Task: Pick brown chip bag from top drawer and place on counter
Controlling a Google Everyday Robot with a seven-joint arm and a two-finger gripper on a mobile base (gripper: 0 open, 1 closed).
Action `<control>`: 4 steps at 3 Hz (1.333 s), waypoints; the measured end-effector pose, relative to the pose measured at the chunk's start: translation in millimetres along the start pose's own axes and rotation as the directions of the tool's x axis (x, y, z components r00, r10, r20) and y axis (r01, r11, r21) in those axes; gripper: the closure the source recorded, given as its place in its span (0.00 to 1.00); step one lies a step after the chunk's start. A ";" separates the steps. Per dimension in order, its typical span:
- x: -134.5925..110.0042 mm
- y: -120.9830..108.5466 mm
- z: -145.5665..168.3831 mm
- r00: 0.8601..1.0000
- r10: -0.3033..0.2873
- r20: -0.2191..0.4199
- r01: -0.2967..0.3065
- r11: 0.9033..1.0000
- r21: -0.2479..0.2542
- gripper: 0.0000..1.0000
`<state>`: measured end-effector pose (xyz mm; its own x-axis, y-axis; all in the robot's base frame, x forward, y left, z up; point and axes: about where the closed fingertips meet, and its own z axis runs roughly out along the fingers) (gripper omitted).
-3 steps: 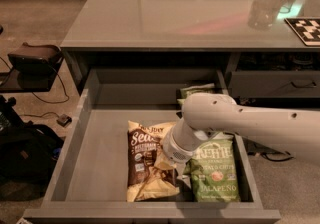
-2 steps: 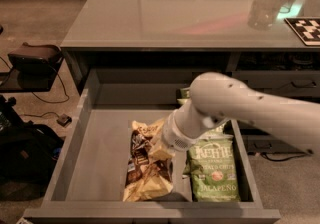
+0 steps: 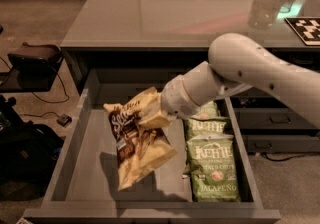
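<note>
Drawer (image 3: 150, 214): pulled open, so its contents can be reached from above.
Green chip bag (image 3: 212, 168): lies flat at the right side, not part of the task.
Brown chip bag (image 3: 137, 140): hangs above the drawer floor, shadow beneath. Its long axis is near upright, top toward the gripper and printed face forward.
Gripper (image 3: 159, 113): over mid-drawer, clamped on the bag's crumpled top corner.
Counter (image 3: 150, 13): behind and above, the likely destination.

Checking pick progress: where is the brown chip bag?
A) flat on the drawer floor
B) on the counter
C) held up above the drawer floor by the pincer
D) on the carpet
C: the brown chip bag hangs from the pincer, which grips its upper corner over the open drawer, and its shadow falls on the drawer floor beneath.
</note>
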<state>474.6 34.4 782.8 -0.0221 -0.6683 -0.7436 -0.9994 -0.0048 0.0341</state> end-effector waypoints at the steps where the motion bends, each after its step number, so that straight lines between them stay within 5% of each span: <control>1: -30.9 -19.4 -20.3 0.994 -0.038 0.107 0.037 0.999 0.009 1.00; 3: -81.4 -35.7 -69.6 0.951 -0.131 0.281 0.113 0.991 0.078 1.00; 4: -93.4 -28.0 -88.0 0.929 -0.187 0.318 0.163 0.982 0.100 1.00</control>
<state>507.0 31.5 910.1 0.1579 -0.3835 -0.9099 -0.9872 -0.0393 -0.1547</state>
